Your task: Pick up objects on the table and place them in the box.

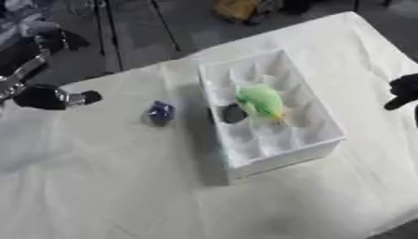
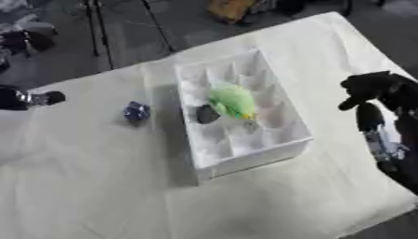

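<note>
A white box (image 1: pixel 282 147) with compartments stands at the middle of the cloth-covered table (image 1: pixel 122 186). A green fuzzy object (image 1: pixel 261 100) lies inside it, with a small dark object (image 1: pixel 233 113) beside it at the box's left wall. A small blue object (image 1: pixel 160 112) rests on the cloth left of the box. My right hand (image 2: pixel 374 88) hovers to the right of the box, black fingers curled, holding nothing that shows. At the far left edge my left hand (image 1: pixel 49 97) shows as a dark shape with a silver joint, apart from the blue object.
Beyond the table's far edge lies dark floor with thin stand legs (image 1: pixel 106 32) and a yellow-brown thing (image 1: pixel 237 9). The cloth in front of the box is wrinkled.
</note>
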`<state>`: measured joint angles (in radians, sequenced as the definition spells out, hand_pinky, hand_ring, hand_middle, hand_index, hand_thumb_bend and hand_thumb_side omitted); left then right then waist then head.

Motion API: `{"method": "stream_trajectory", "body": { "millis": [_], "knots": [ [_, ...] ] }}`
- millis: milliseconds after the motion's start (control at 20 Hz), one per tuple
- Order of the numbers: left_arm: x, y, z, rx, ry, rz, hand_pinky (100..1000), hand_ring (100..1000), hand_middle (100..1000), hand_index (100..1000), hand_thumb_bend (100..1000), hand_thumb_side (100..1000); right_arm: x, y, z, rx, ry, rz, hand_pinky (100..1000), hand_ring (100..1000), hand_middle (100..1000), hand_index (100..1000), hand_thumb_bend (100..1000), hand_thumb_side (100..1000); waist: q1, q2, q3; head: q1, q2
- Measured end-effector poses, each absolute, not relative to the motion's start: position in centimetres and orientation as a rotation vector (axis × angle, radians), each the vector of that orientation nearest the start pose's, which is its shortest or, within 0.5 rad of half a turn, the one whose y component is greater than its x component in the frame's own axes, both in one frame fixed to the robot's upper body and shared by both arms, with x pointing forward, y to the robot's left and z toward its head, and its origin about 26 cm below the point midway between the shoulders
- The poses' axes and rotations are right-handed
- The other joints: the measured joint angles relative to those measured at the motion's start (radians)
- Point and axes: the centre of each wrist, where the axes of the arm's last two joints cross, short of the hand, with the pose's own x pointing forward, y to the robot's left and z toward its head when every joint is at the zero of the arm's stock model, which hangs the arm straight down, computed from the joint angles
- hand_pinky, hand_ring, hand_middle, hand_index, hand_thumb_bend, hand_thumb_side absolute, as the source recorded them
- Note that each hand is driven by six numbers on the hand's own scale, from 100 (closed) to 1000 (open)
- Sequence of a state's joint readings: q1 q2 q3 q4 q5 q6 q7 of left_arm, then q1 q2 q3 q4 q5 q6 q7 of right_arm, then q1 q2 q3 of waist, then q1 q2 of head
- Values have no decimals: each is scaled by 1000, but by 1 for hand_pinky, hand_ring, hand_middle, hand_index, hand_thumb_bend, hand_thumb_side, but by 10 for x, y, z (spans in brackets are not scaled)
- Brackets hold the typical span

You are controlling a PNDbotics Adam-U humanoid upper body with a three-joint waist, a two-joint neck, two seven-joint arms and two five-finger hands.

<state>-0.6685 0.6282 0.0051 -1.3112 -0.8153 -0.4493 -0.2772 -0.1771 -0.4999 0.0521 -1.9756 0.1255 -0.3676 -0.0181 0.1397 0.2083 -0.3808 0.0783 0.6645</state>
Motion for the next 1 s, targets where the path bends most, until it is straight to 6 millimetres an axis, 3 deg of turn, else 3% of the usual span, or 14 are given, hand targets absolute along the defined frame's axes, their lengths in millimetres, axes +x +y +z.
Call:
{"method": "stream_trajectory", "body": {
  "millis": [250, 500, 1000],
  "knots": [
    [436, 346, 206, 992, -1638, -1631, 862, 792, 817, 890, 765, 627, 289, -285, 174, -283, -2441, 747, 756, 573, 702, 817, 200, 708, 0, -1, -32, 16, 3],
    [448, 332, 184, 920, -1613, -1637, 870, 787, 813, 885, 764, 629, 290, -282, 176, -266, -2447, 757, 756, 572, 702, 817, 200, 708, 7, -1, -55, 27, 3],
    [455, 314, 165, 889, -1557, -1718, 859, 790, 795, 879, 683, 552, 291, -282, 177, -256, -2449, 759, 756, 572, 702, 817, 199, 707, 13, -1, -69, 32, 3]
  ]
}}
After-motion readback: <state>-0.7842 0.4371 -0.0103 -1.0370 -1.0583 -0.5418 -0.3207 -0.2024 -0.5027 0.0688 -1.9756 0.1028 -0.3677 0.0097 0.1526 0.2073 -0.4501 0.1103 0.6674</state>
